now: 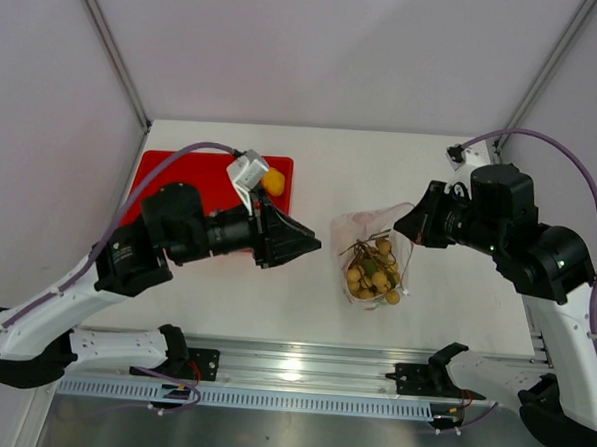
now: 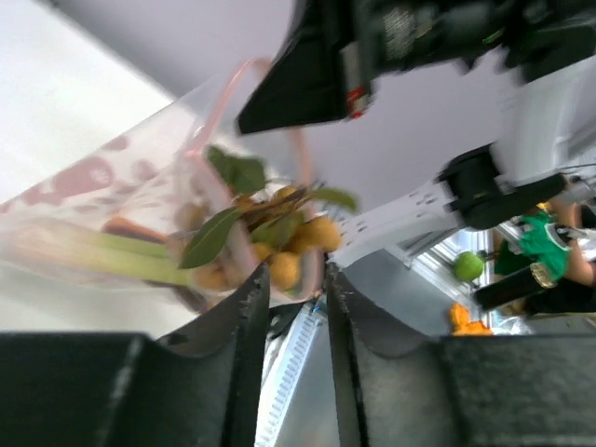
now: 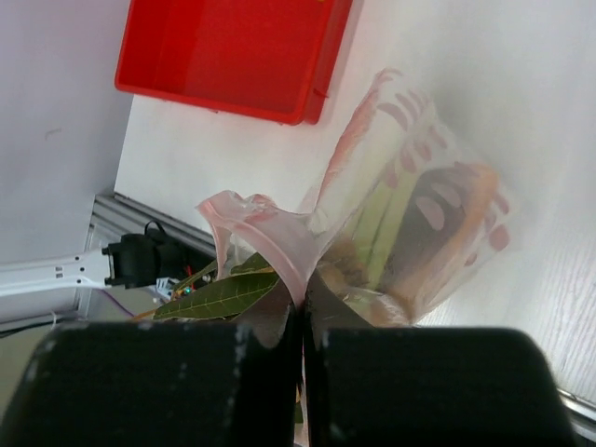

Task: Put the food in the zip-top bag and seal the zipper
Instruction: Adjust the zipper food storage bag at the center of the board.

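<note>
The zip-top bag (image 1: 369, 249) hangs above the table, clear with pink dots, holding the tan berries (image 1: 374, 280), their leaves and the green-white stalks (image 3: 386, 219). My right gripper (image 1: 403, 229) is shut on the bag's pink zipper edge (image 3: 279, 237), pinching it between the jaws (image 3: 303, 291). My left gripper (image 1: 312, 246) hovers just left of the bag, its jaws a little apart with nothing between them (image 2: 293, 284). Just ahead of it are the berries (image 2: 284, 270) and stalks (image 2: 112, 256) in the bag. A small yellow-orange fruit (image 1: 274, 180) sits on the red tray.
The red tray (image 1: 181, 177) lies at the left behind my left arm, also in the right wrist view (image 3: 233, 51). An aluminium rail (image 1: 291, 368) runs along the near table edge. White walls close the back and sides.
</note>
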